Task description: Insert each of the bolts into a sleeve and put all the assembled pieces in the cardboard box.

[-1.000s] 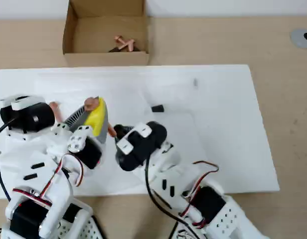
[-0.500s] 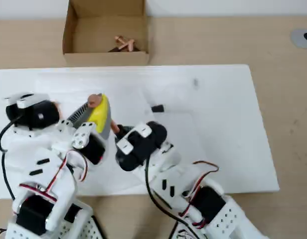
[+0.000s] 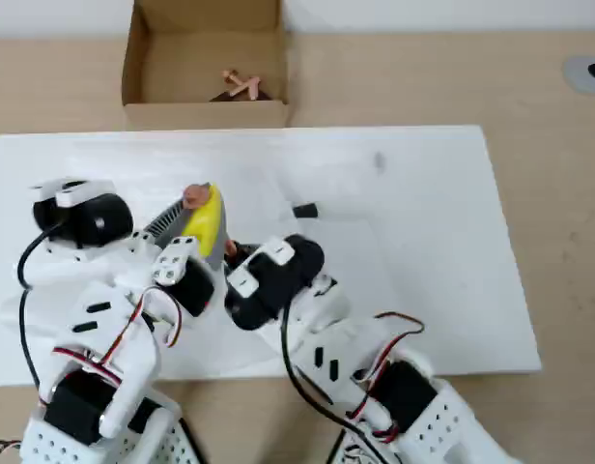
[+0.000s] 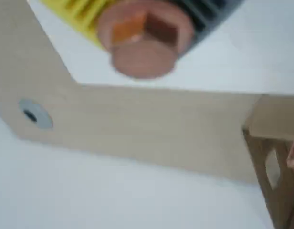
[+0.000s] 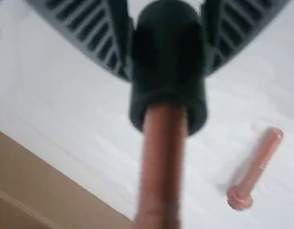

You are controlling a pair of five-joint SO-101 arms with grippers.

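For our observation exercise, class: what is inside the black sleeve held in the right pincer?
The shaft of a copper bolt enters the open end of the black sleeve. How deep it reaches is hidden by the sleeve's wall, clamped in the right pincer.

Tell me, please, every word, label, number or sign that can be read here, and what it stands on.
None can be read.
The cardboard box, the white mat, the bolt and the sleeve show no print.
A faint mark on the mat is too small to read.
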